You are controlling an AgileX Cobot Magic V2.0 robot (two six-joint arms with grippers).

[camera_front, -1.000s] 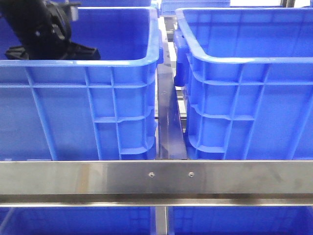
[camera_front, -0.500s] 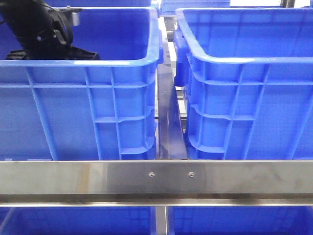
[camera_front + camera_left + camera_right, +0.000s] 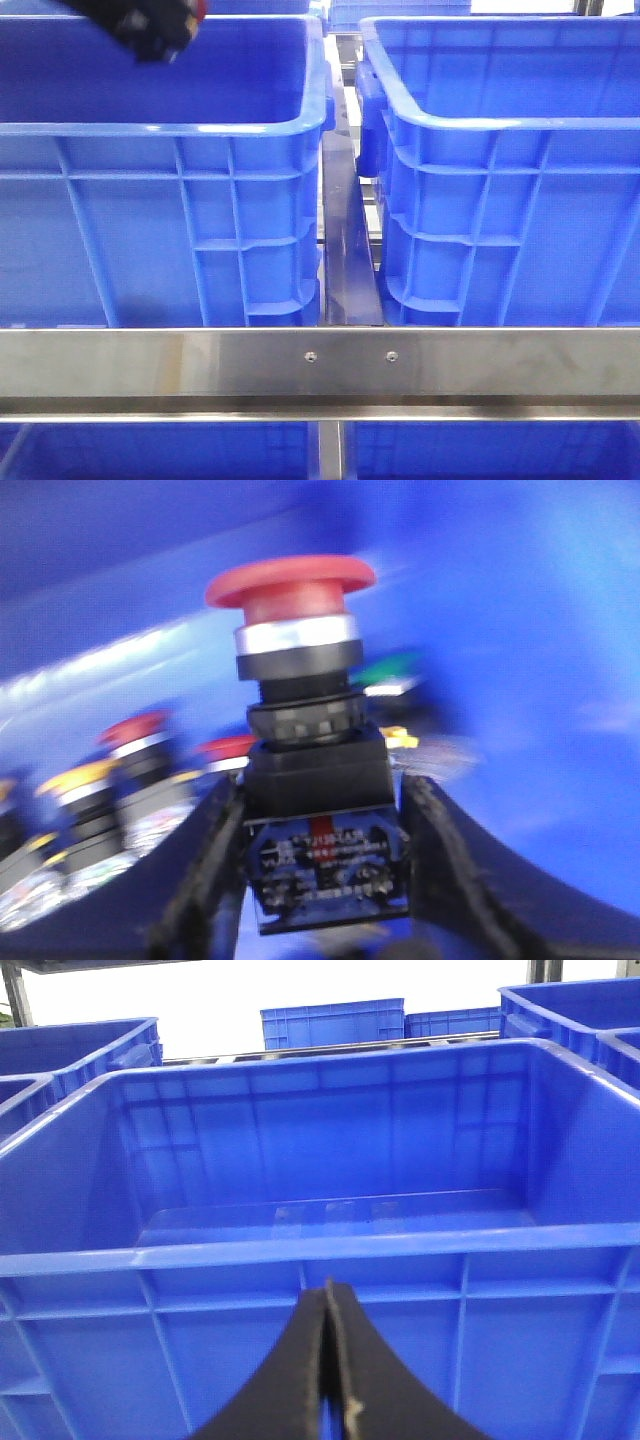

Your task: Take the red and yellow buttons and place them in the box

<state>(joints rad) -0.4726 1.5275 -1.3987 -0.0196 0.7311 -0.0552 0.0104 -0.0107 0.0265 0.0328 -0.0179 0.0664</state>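
My left gripper is shut on the black body of a red button with a wide mushroom cap, held upright between the fingers. In the front view the left gripper hangs above the left blue crate, a sliver of the red button showing at its side. Below it in the crate lie several more buttons, among them a yellow button and another red one, all blurred. The box, the blue crate on the right, looks empty. My right gripper is shut on nothing, before its near wall.
A green-capped button lies among the others. A steel rail crosses in front of both crates, and a dark metal divider runs between them. More blue crates stand behind and to the sides.
The left arm has risen out of the left crate toward the top of the front view and shifted slightly right. The right arm is not in that view.
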